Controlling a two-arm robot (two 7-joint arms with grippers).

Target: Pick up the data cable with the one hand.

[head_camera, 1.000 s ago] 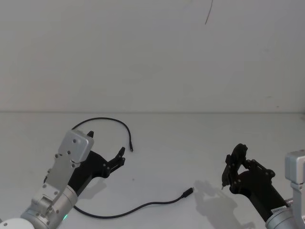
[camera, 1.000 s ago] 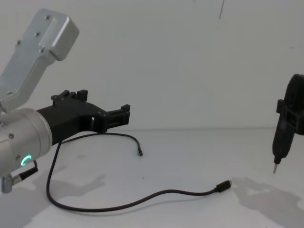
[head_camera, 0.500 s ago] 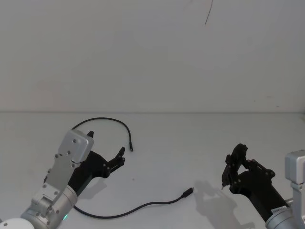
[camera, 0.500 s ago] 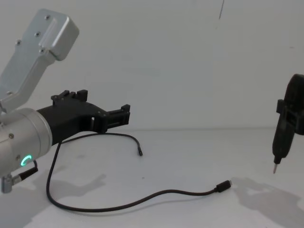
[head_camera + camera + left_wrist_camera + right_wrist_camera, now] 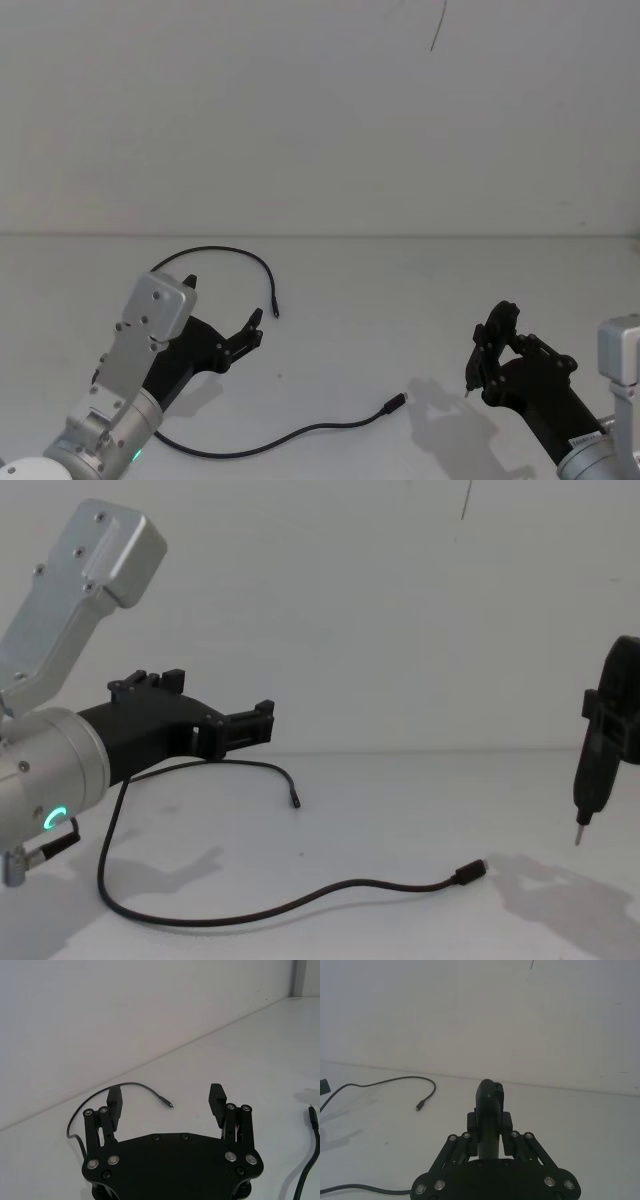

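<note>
While the right tool (image 5: pixel 490 345) at 4 o'clock clamps a metal-tipped stylus (image 5: pixel 588 785), the left tool (image 5: pixel 223 300) hovers wide open at 8 o'clock, poised to drop onto the data cable (image 5: pixel 300 432) looped untouched across the table (image 5: pixel 400 300).

White table (image 5: pixel 350 290), plain white wall (image 5: pixel 250 120) behind, thin dark streak (image 5: pixel 439 25) high up, slim black tool (image 5: pixel 590 780) with metal tip

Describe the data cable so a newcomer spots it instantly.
On the white table, look by the left gripper. The data cable is the thin black cord lying in a loose curve under it, a small plug at each end; it is the only cord there.
</note>
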